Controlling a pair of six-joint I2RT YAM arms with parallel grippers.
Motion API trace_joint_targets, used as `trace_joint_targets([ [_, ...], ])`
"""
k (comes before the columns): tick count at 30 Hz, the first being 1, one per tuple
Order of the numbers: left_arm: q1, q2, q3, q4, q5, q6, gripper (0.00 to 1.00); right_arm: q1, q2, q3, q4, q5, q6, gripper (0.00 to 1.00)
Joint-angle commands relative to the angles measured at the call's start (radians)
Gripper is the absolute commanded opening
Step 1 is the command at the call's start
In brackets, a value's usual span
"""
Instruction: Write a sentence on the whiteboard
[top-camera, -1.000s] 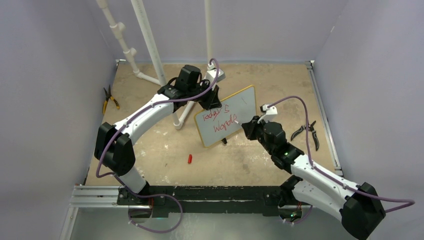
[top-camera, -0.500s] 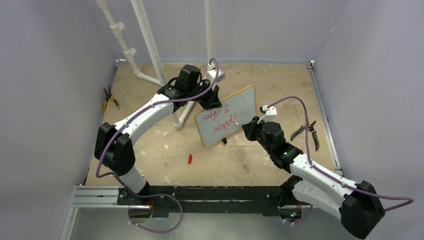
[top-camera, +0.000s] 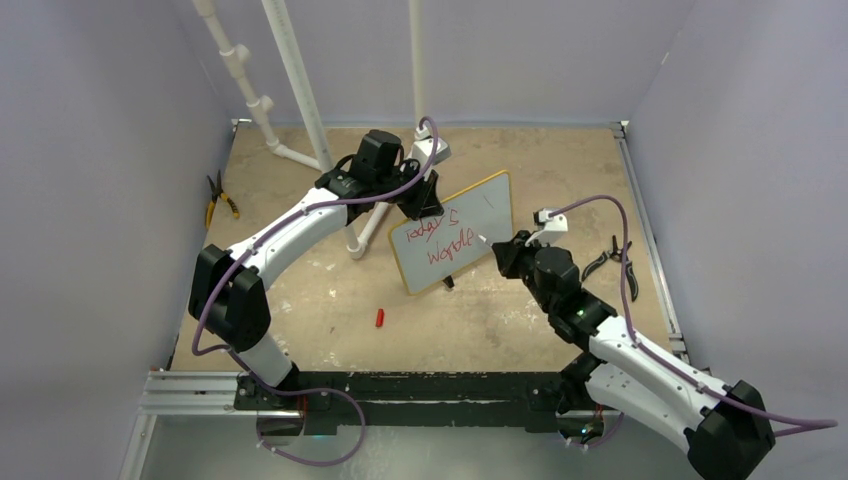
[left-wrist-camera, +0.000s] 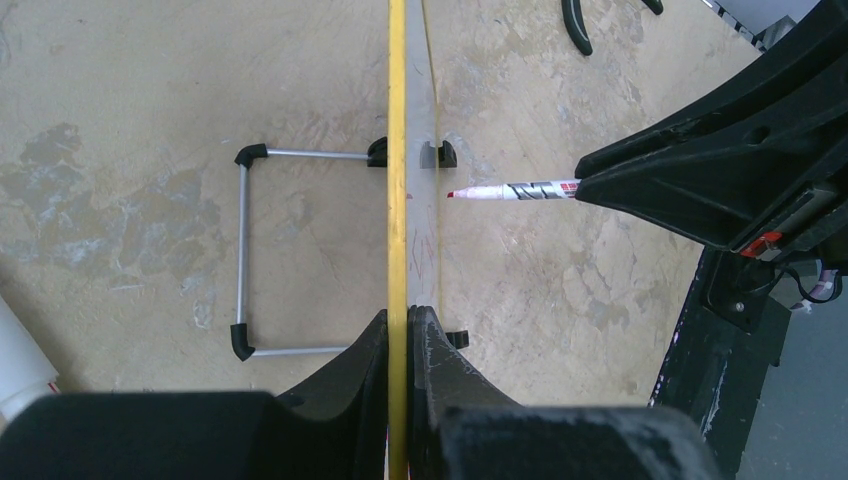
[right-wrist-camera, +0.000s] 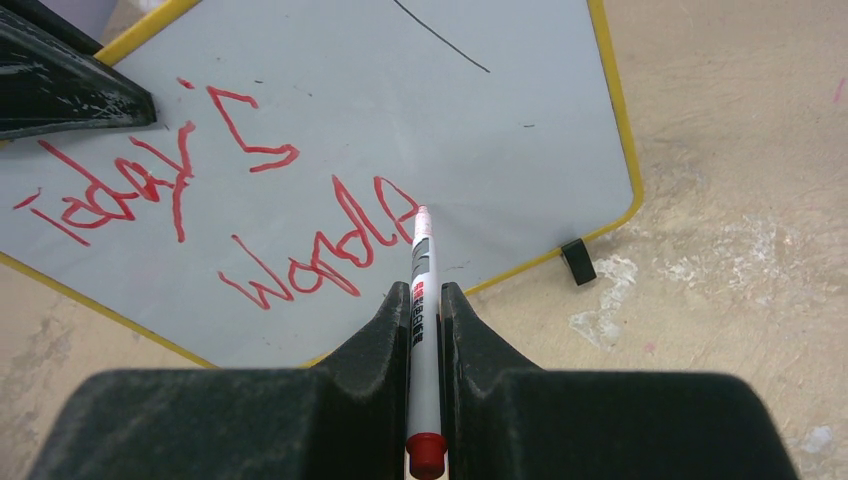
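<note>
The whiteboard (top-camera: 482, 205), yellow-framed, stands tilted at mid-table. My left gripper (top-camera: 424, 199) is shut on its top edge; in the left wrist view the fingers (left-wrist-camera: 408, 315) pinch the yellow frame (left-wrist-camera: 397, 150). The sentence (right-wrist-camera: 183, 190) is red handwriting in two lines, with the lower line ending at the marker tip. My right gripper (right-wrist-camera: 424, 290) is shut on a grey marker (right-wrist-camera: 422, 262) with a red end. Seen edge-on, the marker (left-wrist-camera: 515, 190) has its tip a small gap off the board face. My right gripper (top-camera: 497, 252) sits right of the board.
A red cap (top-camera: 379, 318) lies on the table in front of the board. Yellow-handled pliers (top-camera: 218, 200) lie at the left edge and black pliers (top-camera: 615, 262) at the right. White pipes (top-camera: 300, 90) rise behind. The wire stand (left-wrist-camera: 243, 250) props the board's back.
My right arm has drawn back to the right with the marker, taking its tip off the lower line of writing. The left arm and the board have not moved.
</note>
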Motion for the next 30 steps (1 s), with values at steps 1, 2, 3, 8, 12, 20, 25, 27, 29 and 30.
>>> trace_joint_targets([
  [1, 0.000, -0.002, 0.007, 0.008, 0.009, 0.023, 0.00, -0.004, -0.011, 0.027, 0.038, 0.024, -0.022, 0.00],
  [2, 0.000, -0.002, 0.006, 0.008, 0.008, 0.022, 0.00, -0.004, -0.007, 0.030, 0.046, 0.024, -0.024, 0.00],
  [3, 0.001, -0.002, 0.006, 0.008, 0.008, 0.022, 0.00, -0.004, 0.001, 0.033, 0.053, 0.023, -0.027, 0.00],
  [8, 0.000, -0.001, 0.005, 0.008, 0.008, 0.022, 0.00, -0.004, 0.026, 0.048, 0.076, 0.025, -0.038, 0.00],
  [12, 0.001, -0.002, 0.005, 0.008, 0.008, 0.022, 0.00, -0.004, 0.044, 0.054, 0.093, 0.030, -0.048, 0.00],
  [20, 0.000, 0.001, 0.005, 0.008, 0.008, 0.023, 0.00, -0.004, 0.081, 0.058, 0.113, 0.046, -0.059, 0.00],
  [25, 0.001, 0.002, 0.005, 0.009, 0.008, 0.023, 0.00, -0.004, 0.113, 0.062, 0.087, 0.048, -0.047, 0.00],
  [27, 0.000, 0.001, 0.005, 0.008, 0.008, 0.022, 0.00, -0.004, 0.121, 0.058, 0.071, 0.046, -0.036, 0.00],
  [29, 0.000, 0.002, 0.005, 0.008, 0.010, 0.022, 0.00, -0.004, 0.127, 0.049, 0.069, 0.034, -0.025, 0.00],
  [30, 0.001, 0.002, 0.006, 0.009, 0.009, 0.022, 0.00, -0.004, 0.130, 0.046, 0.071, 0.033, -0.017, 0.00],
])
